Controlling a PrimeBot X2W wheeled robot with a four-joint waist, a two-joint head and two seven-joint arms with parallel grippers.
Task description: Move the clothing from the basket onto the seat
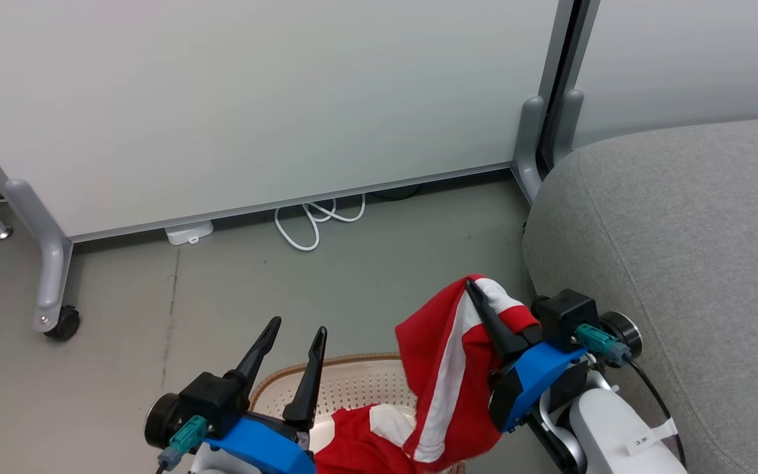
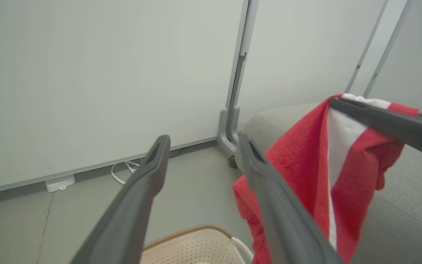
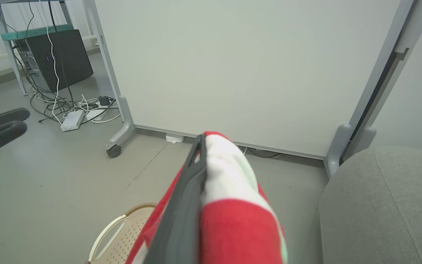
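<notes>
The pale partition panel [image 1: 254, 99] runs across the top of the frame. It stands on a castor [image 1: 63, 322] at the left, with a white cable [image 1: 306, 224] looped on the grey floor under its edge and a small white box [image 1: 188, 232] just beside that. The grey seat [image 1: 682, 230] bulks in from the right edge, its rounded corner right next to the right arm.

The right gripper [image 1: 478, 296], lower right of centre, is clamped on the red garment [image 1: 445, 355]. The white-striped cloth hangs off the fingers in the air, near the seat's corner but not on it, and its lower end trails down to the basket [image 1: 359, 388] at bottom centre.

More red and white cloth [image 1: 359, 447] lies bunched inside the basket; I can't tell whether it's a second piece or the same one.

The left gripper [image 1: 298, 326], lower left, hovers over the basket's left rim with its fingers spread and nothing between them.

In the upper left of the right wrist view there's a black computer case [image 3: 57, 55] with tangled cables [image 3: 68, 106] on the floor.
</notes>
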